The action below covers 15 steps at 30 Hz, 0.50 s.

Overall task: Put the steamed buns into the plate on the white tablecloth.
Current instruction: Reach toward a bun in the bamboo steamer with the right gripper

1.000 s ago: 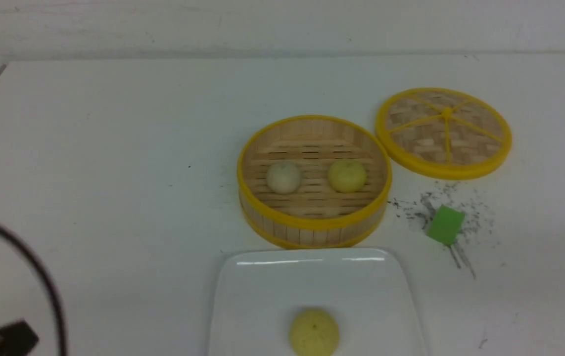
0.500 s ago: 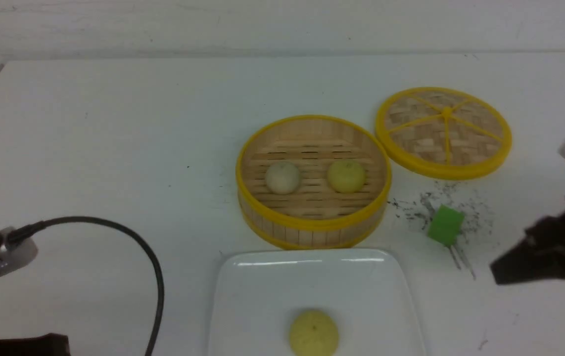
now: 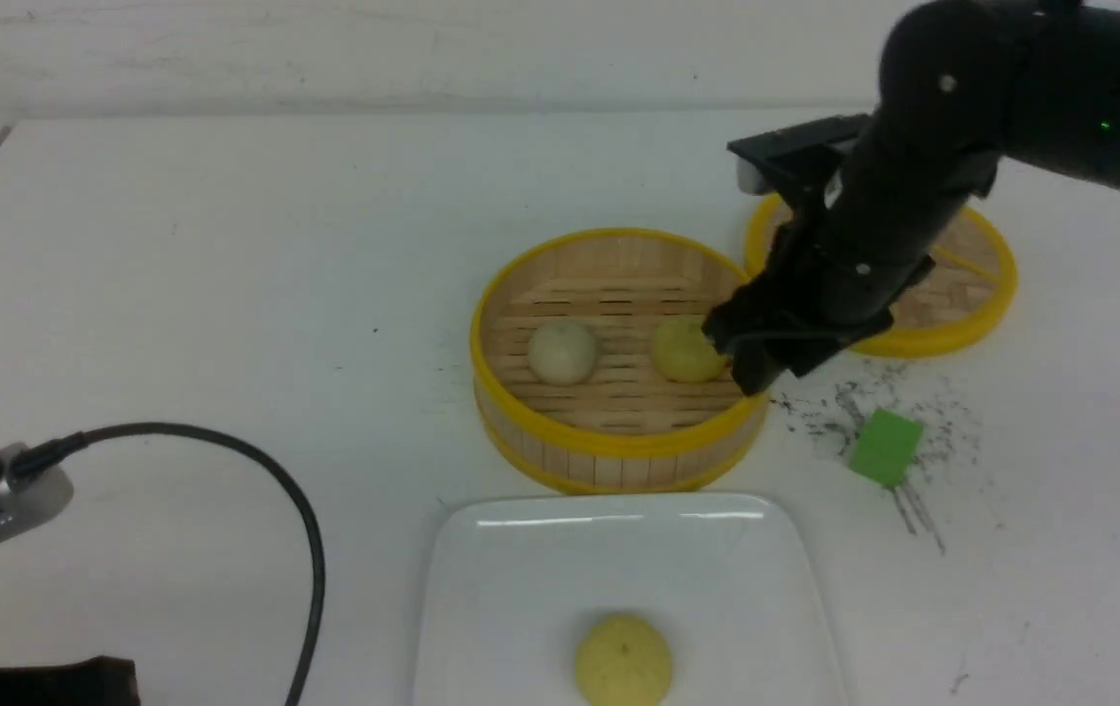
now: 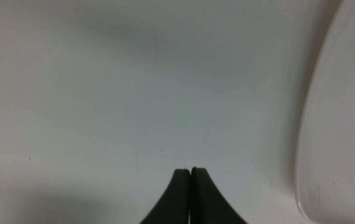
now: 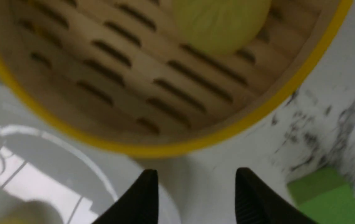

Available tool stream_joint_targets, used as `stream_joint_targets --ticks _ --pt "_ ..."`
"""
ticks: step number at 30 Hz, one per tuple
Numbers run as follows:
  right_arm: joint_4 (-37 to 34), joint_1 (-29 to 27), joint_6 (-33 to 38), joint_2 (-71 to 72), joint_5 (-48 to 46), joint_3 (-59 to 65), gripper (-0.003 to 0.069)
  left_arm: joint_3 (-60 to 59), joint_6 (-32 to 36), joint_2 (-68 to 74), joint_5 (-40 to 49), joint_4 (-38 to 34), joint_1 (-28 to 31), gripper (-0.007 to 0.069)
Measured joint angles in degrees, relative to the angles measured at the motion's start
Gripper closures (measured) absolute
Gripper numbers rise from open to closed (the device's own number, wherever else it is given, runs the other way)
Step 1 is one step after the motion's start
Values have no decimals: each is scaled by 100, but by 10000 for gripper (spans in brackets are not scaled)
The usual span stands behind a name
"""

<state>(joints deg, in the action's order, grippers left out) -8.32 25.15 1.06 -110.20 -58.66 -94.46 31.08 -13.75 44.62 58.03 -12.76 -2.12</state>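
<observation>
One pale yellow steamed bun (image 3: 623,659) lies in the glossy white plate (image 3: 619,510) at the near edge of the white tablecloth (image 3: 227,245). An off-white bun (image 3: 562,351) and a second pale yellow bun (image 3: 680,350) sit in the bamboo basket (image 3: 619,446). My right gripper (image 3: 751,358) hangs over the basket's right rim, just right of that yellow bun. In the right wrist view it (image 5: 196,174) is open and empty, with the bun (image 5: 221,21) ahead of it. My left gripper (image 4: 191,169) is shut and empty over bare cloth beside the plate (image 4: 336,124).
The yellow-rimmed woven lid (image 3: 962,294) lies behind the right arm. A green block (image 3: 884,446) sits on black specks right of the basket and also shows in the right wrist view (image 5: 323,193). A grey unit with a black cable (image 3: 305,549) is at the near left.
My right arm has swung in from the right edge to over the basket's right side. The left arm settled at the near left half a second ago and has stayed. The buns have not moved.
</observation>
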Motion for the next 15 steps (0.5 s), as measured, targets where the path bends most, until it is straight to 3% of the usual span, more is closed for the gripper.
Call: stream_joint_targets --ticks 10,14,15 --pt "40 0 -182 -797 1268 -414 284 0 -176 0 -256 -4 0 579" --pt "32 0 -182 -1119 1491 -414 326 0 -268 0 -281 -4 0 568" --pt "32 0 -182 -1198 1526 -414 366 0 -279 0 -289 -4 0 565"
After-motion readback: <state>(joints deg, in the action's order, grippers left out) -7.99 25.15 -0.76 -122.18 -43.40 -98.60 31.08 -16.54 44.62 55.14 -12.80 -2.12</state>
